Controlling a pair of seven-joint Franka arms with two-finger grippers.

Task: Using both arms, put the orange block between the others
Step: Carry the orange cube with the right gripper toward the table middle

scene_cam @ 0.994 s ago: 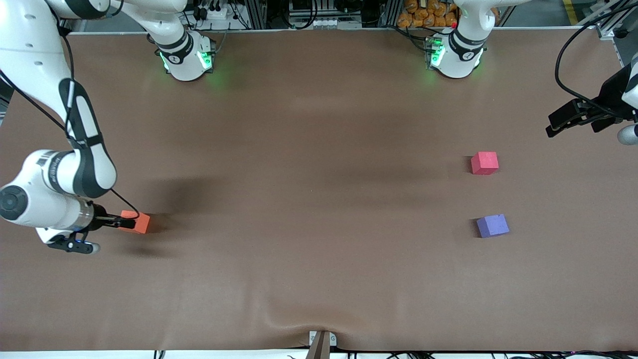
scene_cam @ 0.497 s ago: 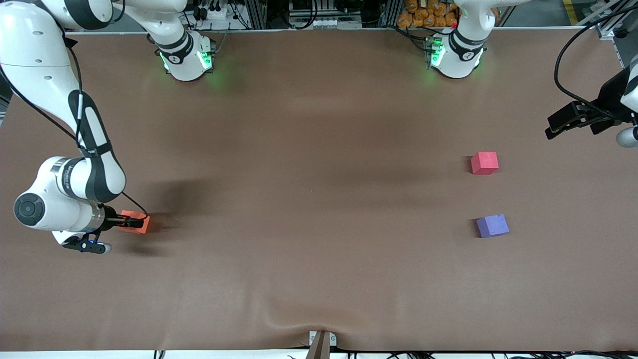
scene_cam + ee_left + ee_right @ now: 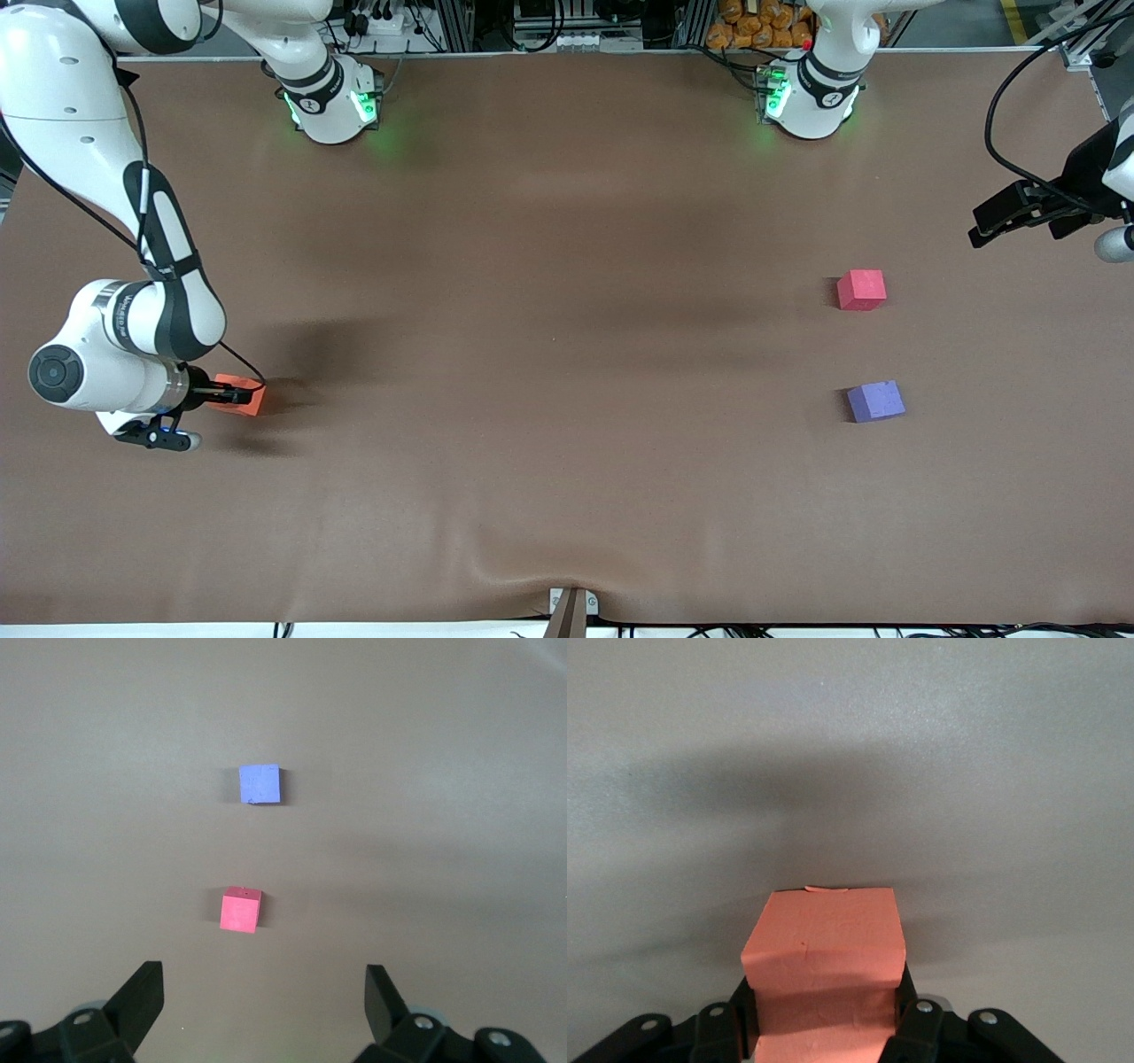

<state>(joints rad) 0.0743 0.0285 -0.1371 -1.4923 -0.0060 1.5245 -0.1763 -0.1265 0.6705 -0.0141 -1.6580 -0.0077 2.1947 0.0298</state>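
Note:
The orange block [image 3: 245,397] lies on the brown table at the right arm's end, and shows at the bottom middle of the right wrist view [image 3: 824,966]. My right gripper [image 3: 232,395] is down at it, closing on it, its black fingers [image 3: 914,1028] at both sides. The pinkish-red block [image 3: 861,290] and the purple-blue block [image 3: 875,400] sit apart at the left arm's end, the purple-blue one nearer the front camera. Both show in the left wrist view: pinkish-red [image 3: 240,909], purple-blue [image 3: 260,783]. My left gripper [image 3: 997,218] hangs open over the table's end beside them, nothing between its fingers [image 3: 142,992].
The brown table cover [image 3: 567,354] has a wrinkle at its front edge near a small clamp [image 3: 571,604]. The two green-lit arm bases [image 3: 332,106] [image 3: 802,97] stand along the edge farthest from the front camera. A black cable [image 3: 1010,115] loops above the left gripper.
My right gripper slid a little toward the middle of the table and its fingers began closing on the orange block. The left arm barely moved.

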